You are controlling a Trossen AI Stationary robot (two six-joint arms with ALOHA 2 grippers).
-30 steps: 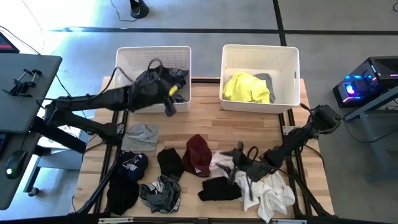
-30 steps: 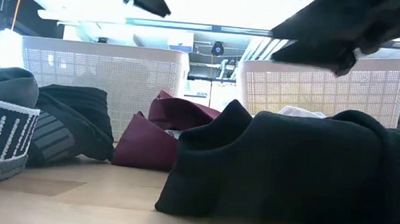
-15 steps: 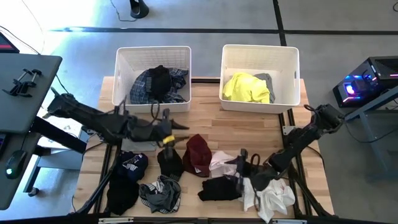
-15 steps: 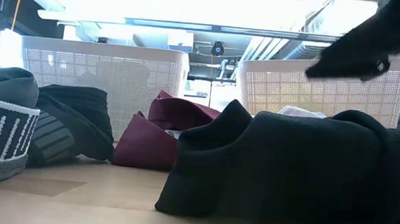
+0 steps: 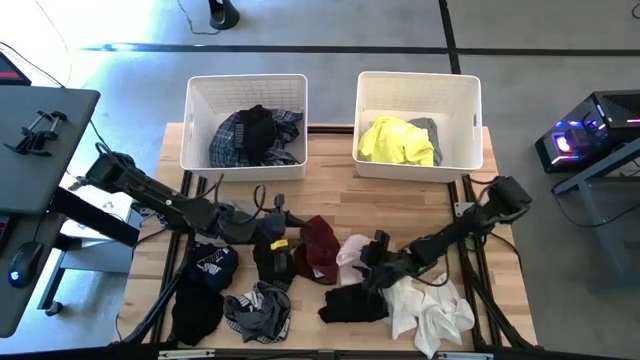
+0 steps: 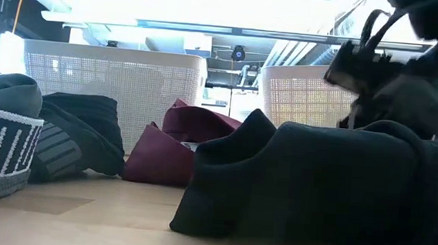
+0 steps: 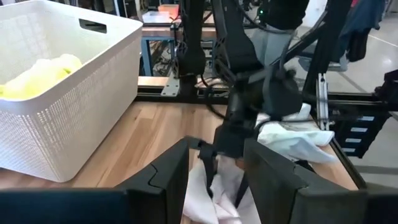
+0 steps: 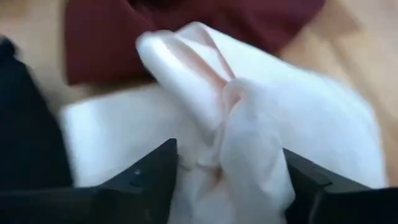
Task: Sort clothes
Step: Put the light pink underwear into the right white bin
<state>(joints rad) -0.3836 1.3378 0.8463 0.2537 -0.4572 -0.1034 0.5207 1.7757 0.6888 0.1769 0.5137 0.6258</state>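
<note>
Loose clothes lie on the near half of the wooden table: a maroon one (image 5: 318, 248), a black one (image 5: 272, 262), a pale pink one (image 5: 352, 255), a white one (image 5: 430, 310), another black one (image 5: 352, 303). My left gripper (image 5: 292, 237) hangs open and empty well above the table, between the black and maroon garments, pointing at the right arm. My right gripper (image 5: 368, 258) is open and slants down onto the pale pink garment (image 8: 249, 112). My right gripper comes slanting down from the table's right side. Its open fingers (image 8: 155, 171) stand on either side of a raised fold (image 8: 211, 106) of the pale pink garment and are down in the cloth. The garment lies bunched on the table, beside the maroon one.
At the far edge, the left white bin (image 5: 195, 110) holds blue plaid and black clothes, and the right white bin (image 5: 370, 90) holds a neon yellow and a grey one. More garments (image 5: 205, 280) lie at the near left. Bare wood runs between bins and pile.
My left gripper has swung away from above the left bin toward the near edge and the table's middle, sinking a little but still well above the maroon and black garments. My right gripper has tipped down and sunk leftward onto the pale pink garment.
</note>
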